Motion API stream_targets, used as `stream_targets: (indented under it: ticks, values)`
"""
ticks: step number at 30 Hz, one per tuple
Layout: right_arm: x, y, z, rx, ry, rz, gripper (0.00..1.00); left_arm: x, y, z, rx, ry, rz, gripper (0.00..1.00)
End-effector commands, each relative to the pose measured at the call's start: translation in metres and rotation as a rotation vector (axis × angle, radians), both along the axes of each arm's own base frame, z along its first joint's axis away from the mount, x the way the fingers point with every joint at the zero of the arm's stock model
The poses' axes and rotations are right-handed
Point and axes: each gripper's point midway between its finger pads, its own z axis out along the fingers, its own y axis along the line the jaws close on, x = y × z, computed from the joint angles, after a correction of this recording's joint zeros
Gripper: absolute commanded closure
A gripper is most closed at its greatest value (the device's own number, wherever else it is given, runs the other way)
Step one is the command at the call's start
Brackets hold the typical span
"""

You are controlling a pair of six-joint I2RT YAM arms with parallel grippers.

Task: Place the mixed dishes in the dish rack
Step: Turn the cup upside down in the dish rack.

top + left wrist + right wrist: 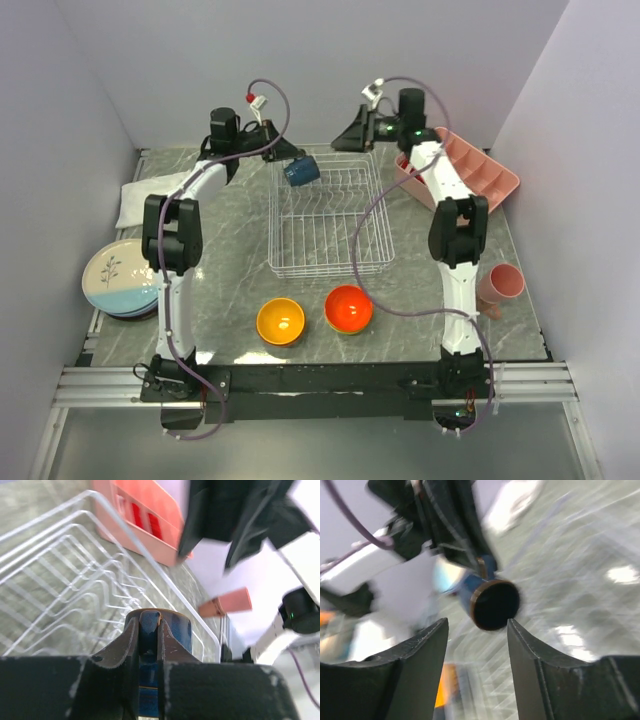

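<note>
The navy cup (301, 171) hangs tilted over the far edge of the white wire dish rack (320, 225), with my left gripper (289, 158) shut on it. In the left wrist view the fingers pinch the cup (177, 627), and the left gripper (149, 630) sits above the rack (75, 580). My right gripper (342, 143) stands open just right of the cup. In its own view the right gripper (477, 627) has nothing between its fingers, and the cup's dark mouth (494, 605) lies just beyond the tips. An orange-yellow bowl (280, 321) and a red-orange bowl (349, 308) sit in front of the rack.
A stack of plates (120, 278) lies at the left table edge, topped by a cream one with a leaf sprig. A pink cup (503, 283) lies at the right edge. A pink compartment tray (470, 170) stands at the back right. A white folded cloth (145, 195) lies at the back left.
</note>
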Motion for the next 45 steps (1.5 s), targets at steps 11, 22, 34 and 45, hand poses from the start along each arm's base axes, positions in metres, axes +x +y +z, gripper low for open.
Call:
stream_targets:
  ticks: [11, 22, 34, 45]
  values:
    - [0.011, -0.023, 0.045, -0.858, -1.189, -0.566, 0.34, 0.071, 0.024, 0.088, -0.05, 0.184, 0.61, 0.99]
    - [0.012, 0.002, 0.083, -0.846, -1.662, -0.722, 0.31, 0.069, 0.016, 0.075, -0.095, 0.409, 0.739, 0.99]
    - [-0.015, 0.027, 0.03, -0.89, -1.647, -0.464, 0.0, 0.071, 0.011, 0.06, -0.15, 0.521, 0.714, 0.99]
    - [0.022, 0.045, 0.013, -0.93, -1.65, -0.508, 0.04, 0.048, 0.009, 0.051, -0.13, 0.601, 0.656, 0.99]
